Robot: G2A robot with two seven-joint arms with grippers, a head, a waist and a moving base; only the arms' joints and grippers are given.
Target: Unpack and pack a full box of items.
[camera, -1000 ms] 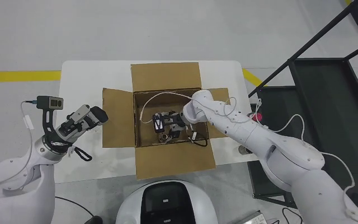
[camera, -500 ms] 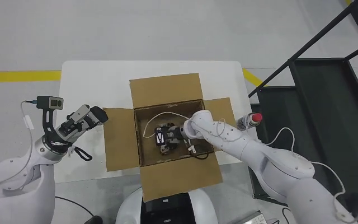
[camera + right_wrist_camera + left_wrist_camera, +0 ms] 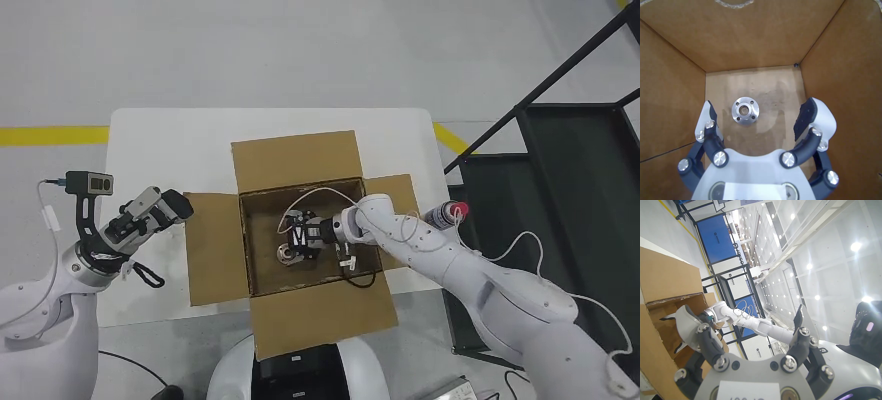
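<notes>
White surface (image 3: 150, 140) carries an open cardboard box (image 3: 300, 150) near its middle, with a yellow floor line (image 3: 50, 135) running off behind it and a dark metal frame (image 3: 560, 150) standing close along its right edge. All four box flaps are folded outward. The near flap overhangs the surface's front edge and the right flap reaches almost to the right edge. A strip of white surface shows between the left flap and the left edge.

The left gripper (image 3: 742, 308) hangs above that strip, just beside the left flap and apart from it, its fingers spread with nothing between them. The right gripper (image 3: 758, 102) is lowered inside the box, its fingers wide apart and holding nothing.

A spray can with a red cap (image 3: 445, 214) lies at the right edge of the surface, just beside the right flap.

On the box floor lies a metal flange (image 3: 745, 113), a flat round silver disc with a raised hub, a centre bore and four small bolt holes. It sits apart from every wall, with bare cardboard all around, nearer one finger than the other. A small dark object (image 3: 795, 65) rests in a far corner of the floor.
</notes>
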